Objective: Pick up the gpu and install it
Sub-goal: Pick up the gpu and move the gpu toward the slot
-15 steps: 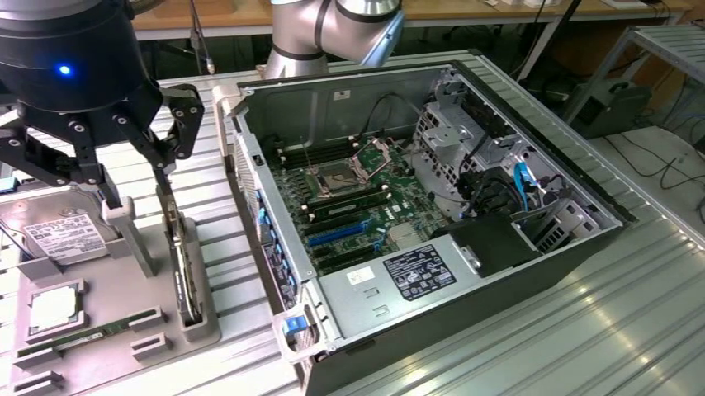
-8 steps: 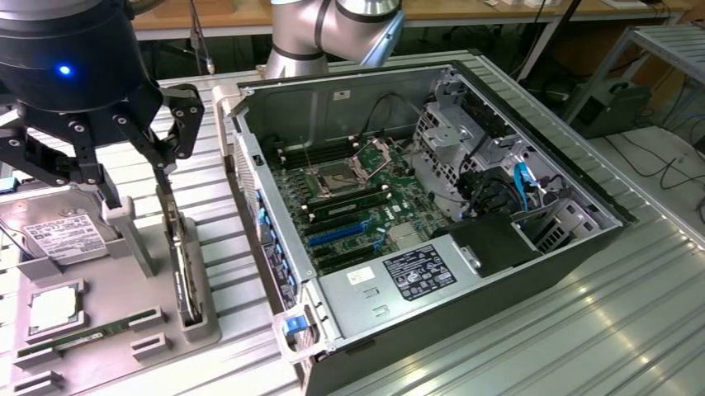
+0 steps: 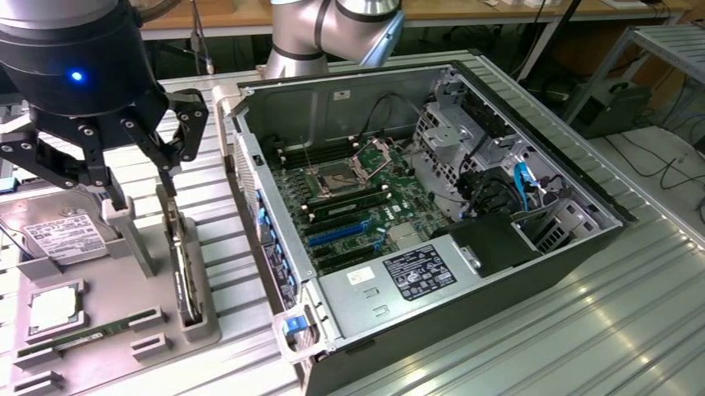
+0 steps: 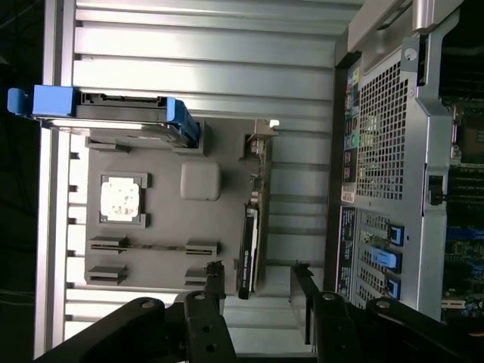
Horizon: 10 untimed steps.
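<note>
- Open black two-fingered tool (image 4: 259, 272) hangs above the green, silver-bracketed gpu card (image 4: 248, 242), edge-up in a grey holder (image 4: 170, 223) below it.
- Card sits nearer one finger (image 4: 215, 283): that finger could knock it askew.

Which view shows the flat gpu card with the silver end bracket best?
Wrist view: the flat gpu card shows edge-on at full length, bracket included, between the fingers of the open end effector. Exterior view: a thin dark edge standing in its grey holder.
</note>
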### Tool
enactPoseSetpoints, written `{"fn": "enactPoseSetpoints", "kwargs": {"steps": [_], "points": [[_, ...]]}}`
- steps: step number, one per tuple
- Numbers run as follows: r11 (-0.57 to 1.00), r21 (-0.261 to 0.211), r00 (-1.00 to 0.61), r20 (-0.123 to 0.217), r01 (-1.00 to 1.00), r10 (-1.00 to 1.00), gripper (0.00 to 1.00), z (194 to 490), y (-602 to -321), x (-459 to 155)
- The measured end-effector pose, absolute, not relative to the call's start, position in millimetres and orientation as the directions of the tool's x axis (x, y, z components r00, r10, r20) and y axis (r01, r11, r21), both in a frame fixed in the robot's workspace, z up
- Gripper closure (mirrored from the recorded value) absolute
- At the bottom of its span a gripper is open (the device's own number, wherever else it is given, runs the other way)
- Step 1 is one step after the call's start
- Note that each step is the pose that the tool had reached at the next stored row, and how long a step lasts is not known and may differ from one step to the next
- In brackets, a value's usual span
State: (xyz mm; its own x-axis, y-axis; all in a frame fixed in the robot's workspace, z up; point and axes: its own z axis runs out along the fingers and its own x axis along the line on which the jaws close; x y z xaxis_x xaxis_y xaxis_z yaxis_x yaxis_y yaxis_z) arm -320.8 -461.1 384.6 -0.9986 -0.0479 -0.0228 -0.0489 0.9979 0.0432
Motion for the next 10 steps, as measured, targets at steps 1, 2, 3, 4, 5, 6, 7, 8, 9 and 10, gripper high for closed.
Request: {"fn": "enactPoseSetpoints", "kwargs": {"steps": [1, 2, 3, 4, 5, 6, 7, 8, 9, 10], "points": [[0.998, 0.042, -0.999, -0.022, -0.049, -0.048, 0.52, 383, -461, -320], [0.998, 0.042, -0.999, -0.021, -0.049, -0.048, 0.52, 382, -461, -320], [0.998, 0.042, -0.999, -0.020, -0.050, -0.049, 0.52, 381, -461, -320], [0.998, 0.042, -0.999, -0.017, -0.050, -0.050, 0.52, 380, -461, -320], [0.998, 0.042, -0.999, -0.015, -0.051, -0.050, 0.52, 379, -461, -320], [0.998, 0.043, -0.999, -0.013, -0.051, -0.051, 0.52, 377, -461, -320], [0.998, 0.043, -0.999, -0.011, -0.051, -0.051, 0.52, 376, -461, -320], [0.998, 0.042, -0.999, -0.010, -0.051, -0.051, 0.52, 375, -461, -320], [0.998, 0.043, -0.999, -0.010, -0.051, -0.051, 0.52, 374, -461, -320], [0.998, 0.043, -0.999, -0.009, -0.051, -0.051, 0.52, 372, -461, -320]]}}
